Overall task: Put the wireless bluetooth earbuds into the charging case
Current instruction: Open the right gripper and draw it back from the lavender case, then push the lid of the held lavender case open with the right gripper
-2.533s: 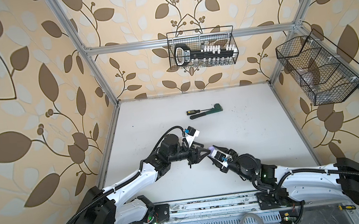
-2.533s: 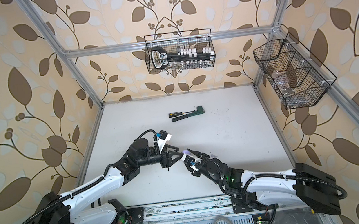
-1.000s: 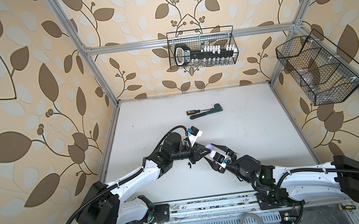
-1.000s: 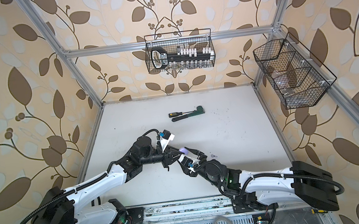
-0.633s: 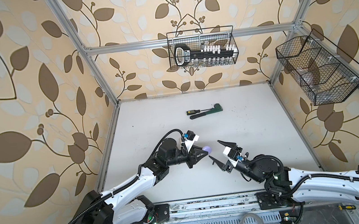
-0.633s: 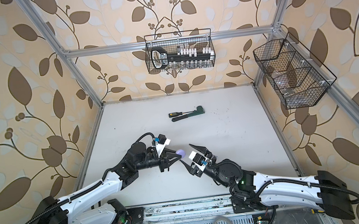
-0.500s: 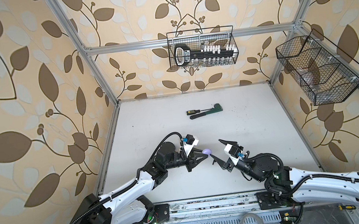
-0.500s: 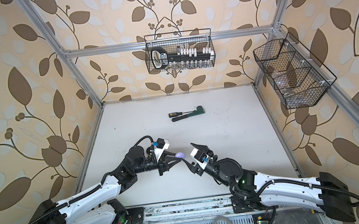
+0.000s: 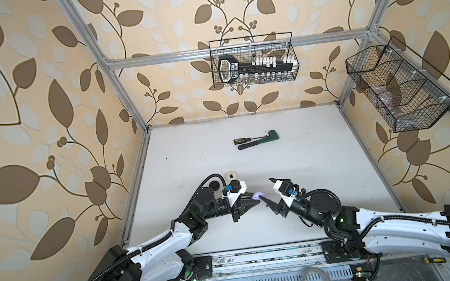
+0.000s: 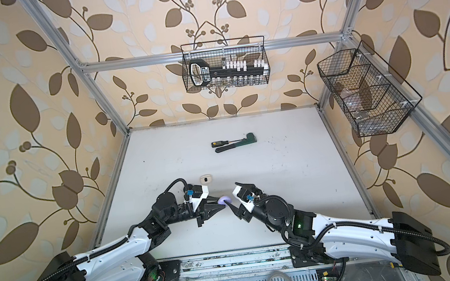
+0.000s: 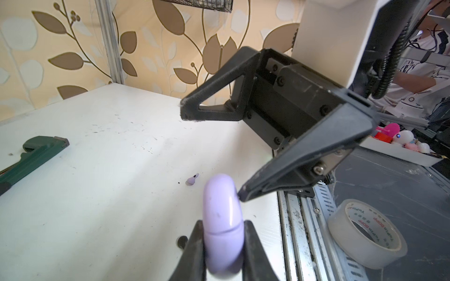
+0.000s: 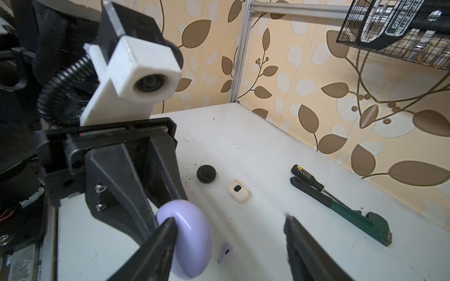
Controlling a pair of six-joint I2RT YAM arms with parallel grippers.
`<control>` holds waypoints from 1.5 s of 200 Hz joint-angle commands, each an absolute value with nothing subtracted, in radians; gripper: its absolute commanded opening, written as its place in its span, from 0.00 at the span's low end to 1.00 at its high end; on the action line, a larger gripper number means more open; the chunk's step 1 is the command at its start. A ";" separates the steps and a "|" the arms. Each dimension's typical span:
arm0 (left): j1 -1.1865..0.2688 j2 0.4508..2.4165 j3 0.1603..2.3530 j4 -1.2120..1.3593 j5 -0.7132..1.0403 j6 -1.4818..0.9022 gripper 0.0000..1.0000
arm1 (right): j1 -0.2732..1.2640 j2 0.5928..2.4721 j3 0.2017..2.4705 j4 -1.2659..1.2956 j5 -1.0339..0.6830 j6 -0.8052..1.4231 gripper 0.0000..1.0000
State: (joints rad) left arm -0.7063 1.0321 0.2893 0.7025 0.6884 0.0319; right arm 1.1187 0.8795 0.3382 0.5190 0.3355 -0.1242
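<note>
My left gripper is shut on a pale lavender charging case and holds it on edge above the table, its lid seam closed. My right gripper faces it, open, with one fingertip against the case's rim and the other well clear. One lavender earbud lies on the white table beneath the two grippers. No other earbuds show.
A black case and a cream case sit behind my left wrist. A screwdriver and green wrench lie mid-table. Wire baskets hang on the walls. A tape roll lies off the front edge.
My right gripper let go of the case, pulled back to the right, then came in again until one fingertip met its rim. My left gripper closed on the case, took it from the right one and shifted slightly.
</note>
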 commanded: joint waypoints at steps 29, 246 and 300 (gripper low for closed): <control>-0.716 1.012 0.303 0.787 0.787 0.074 0.00 | 1.104 0.919 0.373 0.531 0.319 -0.130 0.70; -0.718 1.010 0.308 0.770 0.785 0.083 0.00 | 0.992 0.820 0.297 0.535 0.056 -0.110 0.67; -0.717 1.003 0.307 0.756 0.782 0.089 0.00 | 0.995 0.875 0.320 0.514 0.000 -0.142 0.65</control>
State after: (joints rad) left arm -0.7086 1.0279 0.2886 0.6907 0.7815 0.0727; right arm 0.9863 0.8524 0.3149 0.5362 0.0822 -0.1040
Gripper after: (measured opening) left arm 0.218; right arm 0.657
